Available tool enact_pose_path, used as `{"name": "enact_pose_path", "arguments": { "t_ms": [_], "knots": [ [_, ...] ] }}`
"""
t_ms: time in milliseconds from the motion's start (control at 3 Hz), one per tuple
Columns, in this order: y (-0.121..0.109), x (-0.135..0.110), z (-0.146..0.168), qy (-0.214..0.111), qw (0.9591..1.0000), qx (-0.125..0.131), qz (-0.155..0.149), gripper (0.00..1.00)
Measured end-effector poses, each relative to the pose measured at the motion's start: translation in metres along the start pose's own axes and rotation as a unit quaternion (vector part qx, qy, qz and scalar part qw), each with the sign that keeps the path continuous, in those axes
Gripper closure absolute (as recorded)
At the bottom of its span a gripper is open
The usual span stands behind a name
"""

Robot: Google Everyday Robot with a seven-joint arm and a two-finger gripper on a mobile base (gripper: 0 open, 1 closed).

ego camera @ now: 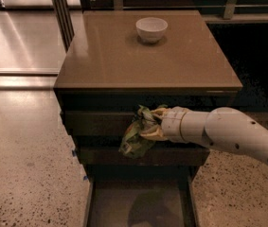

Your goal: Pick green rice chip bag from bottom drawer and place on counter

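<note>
My gripper (151, 123) is shut on the green rice chip bag (136, 136), a crumpled green foil bag with pale patches. It holds the bag in the air in front of the cabinet's dark drawer fronts, just below the front edge of the counter (114, 56). The white arm reaches in from the right. The bottom drawer (138, 205) stands pulled open below, its grey-brown floor bare and carrying the arm's shadow.
A white bowl (151, 29) stands on the counter near its back edge. Speckled terrazzo floor (24, 174) lies left and right of the cabinet. A dark upright post (60, 8) rises behind the counter's left corner.
</note>
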State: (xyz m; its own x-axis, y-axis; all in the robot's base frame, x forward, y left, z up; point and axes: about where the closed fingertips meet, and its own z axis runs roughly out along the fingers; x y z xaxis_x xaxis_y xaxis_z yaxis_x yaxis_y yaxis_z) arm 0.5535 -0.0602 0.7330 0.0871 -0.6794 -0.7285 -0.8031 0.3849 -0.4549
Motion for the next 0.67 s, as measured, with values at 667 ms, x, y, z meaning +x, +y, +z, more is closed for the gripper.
{"name": "enact_pose_path", "arguments": {
  "t_ms": [667],
  "knots": [
    [-0.046,-0.115,-0.048,-0.016,0.9923,0.043,-0.115,1.00]
  ]
}}
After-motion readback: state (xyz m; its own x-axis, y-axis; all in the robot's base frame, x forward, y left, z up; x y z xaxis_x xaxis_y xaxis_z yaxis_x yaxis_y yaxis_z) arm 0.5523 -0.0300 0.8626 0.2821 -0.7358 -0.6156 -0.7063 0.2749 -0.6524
